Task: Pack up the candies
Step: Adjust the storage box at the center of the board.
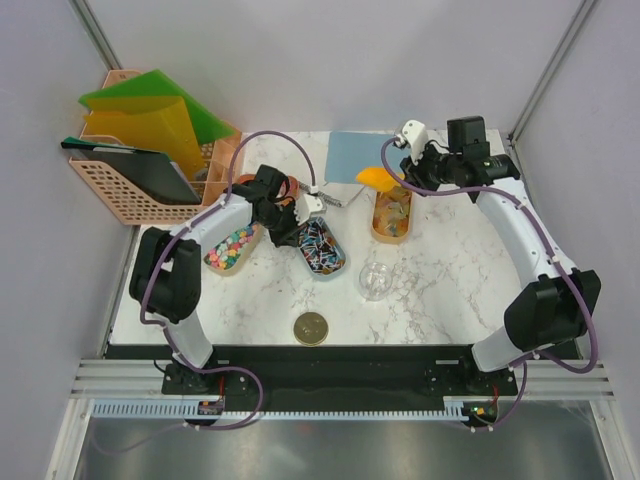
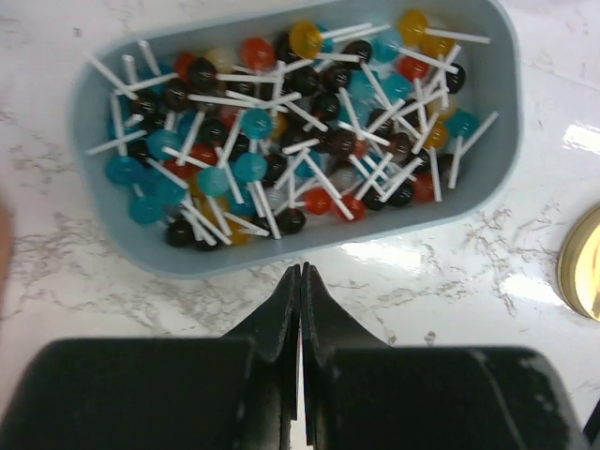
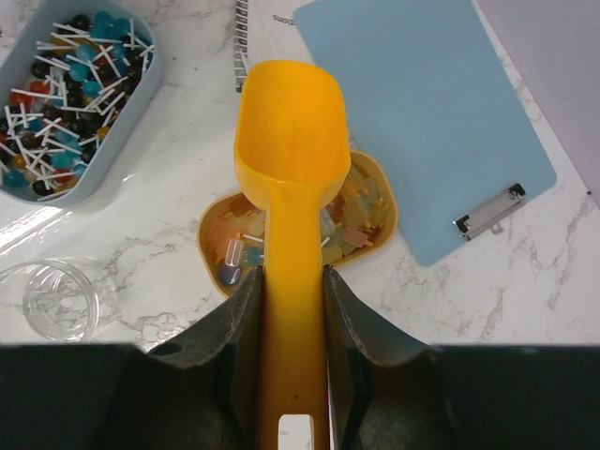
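Zero candies (image 2: 253,122) in the clear jar (image 1: 375,280), all in trays (image 1: 222,270) at its 9, 10 and 12 o'clock, gold lid (image 1: 311,328) off at 8; left gripper (image 2: 301,278) shut on nothing by the blue tray (image 2: 122,246), right gripper (image 3: 292,281) clamping the empty scoop (image 3: 291,141) over the yellow tray (image 3: 386,197).

White marble-patterned table (image 1: 450,290) between plain pale walls (image 1: 330,60), metal corner posts (image 1: 97,30), bright glare on the tabletop
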